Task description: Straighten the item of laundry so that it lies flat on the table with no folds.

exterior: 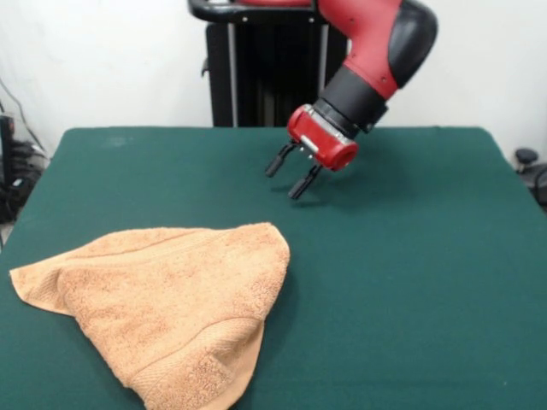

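Fluffy orange-tan terry towel [162, 312] lies folded over itself, near left on dark green cloth-covered table [410, 299]. Red-black gripper [291, 173] hovers well apart, farther back, fingers spread, empty, likely awaiting approach.

The red and black arm [380, 51] comes down from the upper right and slants toward the lower left. Its black wrist section ends in a red block carrying the gripper [291, 172]. The two dark fingers [279, 160] point down and to the left, spread apart with a clear gap between them, holding nothing.
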You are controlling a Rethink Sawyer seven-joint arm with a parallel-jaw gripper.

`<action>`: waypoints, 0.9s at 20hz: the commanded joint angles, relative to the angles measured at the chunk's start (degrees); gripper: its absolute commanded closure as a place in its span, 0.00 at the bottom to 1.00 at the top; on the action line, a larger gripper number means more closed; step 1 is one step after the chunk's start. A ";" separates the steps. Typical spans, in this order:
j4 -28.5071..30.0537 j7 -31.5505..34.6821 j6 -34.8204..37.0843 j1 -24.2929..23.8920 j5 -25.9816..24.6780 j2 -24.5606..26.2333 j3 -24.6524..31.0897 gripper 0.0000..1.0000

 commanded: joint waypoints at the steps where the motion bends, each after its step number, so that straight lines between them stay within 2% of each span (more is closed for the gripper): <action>1: -13.07 -23.04 7.35 7.98 1.01 11.60 -7.85 0.00; 5: -15.89 -17.96 7.05 8.80 -2.98 16.10 -10.70 0.00; 9: -16.21 -13.61 6.75 9.96 -5.27 18.57 -12.31 0.00; 12: -16.93 -11.36 6.69 11.55 -4.84 20.99 -13.49 0.00; 14: -17.68 -10.98 7.51 13.22 -3.02 22.85 -14.28 0.00; 16: -18.33 -12.05 8.38 16.87 4.01 26.12 -14.94 0.00; 18: -18.99 -11.73 8.39 18.57 7.26 27.93 -14.82 0.00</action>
